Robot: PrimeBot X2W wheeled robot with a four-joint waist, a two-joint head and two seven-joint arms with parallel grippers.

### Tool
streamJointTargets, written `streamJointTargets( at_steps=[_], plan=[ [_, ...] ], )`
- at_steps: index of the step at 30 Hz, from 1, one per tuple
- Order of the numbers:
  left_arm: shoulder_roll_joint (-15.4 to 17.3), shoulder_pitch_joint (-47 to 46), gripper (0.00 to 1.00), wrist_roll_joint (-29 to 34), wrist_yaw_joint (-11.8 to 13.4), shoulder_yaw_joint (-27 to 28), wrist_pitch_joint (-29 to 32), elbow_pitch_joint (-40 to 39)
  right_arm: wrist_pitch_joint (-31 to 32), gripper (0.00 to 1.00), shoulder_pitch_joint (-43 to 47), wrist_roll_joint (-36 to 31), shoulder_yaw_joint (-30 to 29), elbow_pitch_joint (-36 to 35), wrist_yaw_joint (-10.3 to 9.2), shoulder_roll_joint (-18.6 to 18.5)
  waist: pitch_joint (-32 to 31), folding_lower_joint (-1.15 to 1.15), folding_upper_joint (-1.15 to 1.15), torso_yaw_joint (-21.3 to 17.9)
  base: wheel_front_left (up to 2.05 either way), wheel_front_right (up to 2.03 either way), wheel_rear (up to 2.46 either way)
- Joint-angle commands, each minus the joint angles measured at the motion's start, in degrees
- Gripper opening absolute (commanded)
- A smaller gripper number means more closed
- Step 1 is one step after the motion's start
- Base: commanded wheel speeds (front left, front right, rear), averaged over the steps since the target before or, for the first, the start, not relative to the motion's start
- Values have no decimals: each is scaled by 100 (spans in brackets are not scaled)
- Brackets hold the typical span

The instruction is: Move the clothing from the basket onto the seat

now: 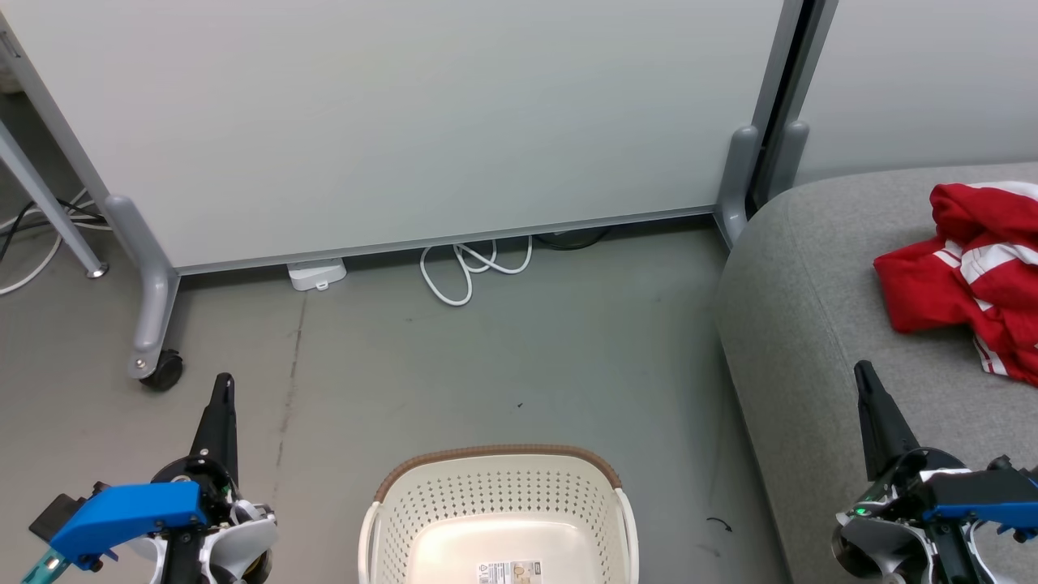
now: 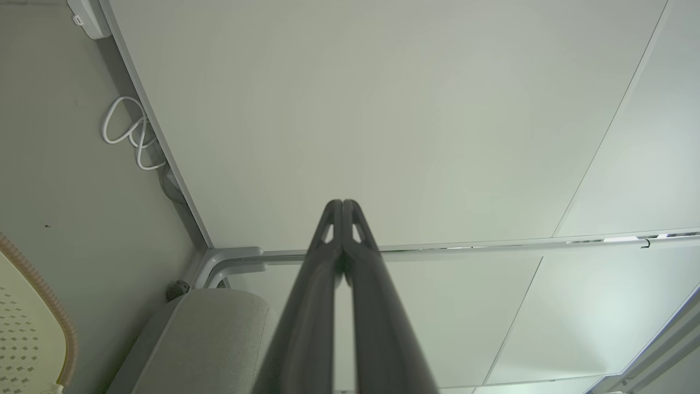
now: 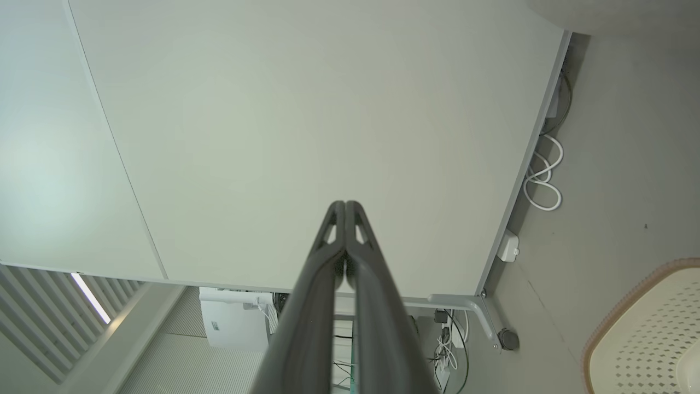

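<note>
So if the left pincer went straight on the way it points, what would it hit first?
Probably the white panel: the shut left pincer aims right at its face, with nothing showing in between. Depth is hard to judge, so I can't tell how far off it stands.

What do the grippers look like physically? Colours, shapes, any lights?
The left gripper and right gripper match: two long dark grey tapered fingers with small triangular cut-outs near the tips, black-and-white wrist body, blue plastic bracket. Green light on the right wrist.
</note>
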Motion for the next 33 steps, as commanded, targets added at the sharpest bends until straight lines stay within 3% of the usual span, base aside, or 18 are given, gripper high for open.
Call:
streamJointTargets(
  at_steps=[1,33],
  plan=[
    [10,22,0,-112,-50,29,35,-24,45,0,72,115,-10,18,4,-31,-10,0,0,-4,0,0,0],
    [-8,21,0,-94,-38,49,56,-23,46,0,72,133,-10,17,4,-30,-17,0,0,-7,0,0,0]
  ],
)
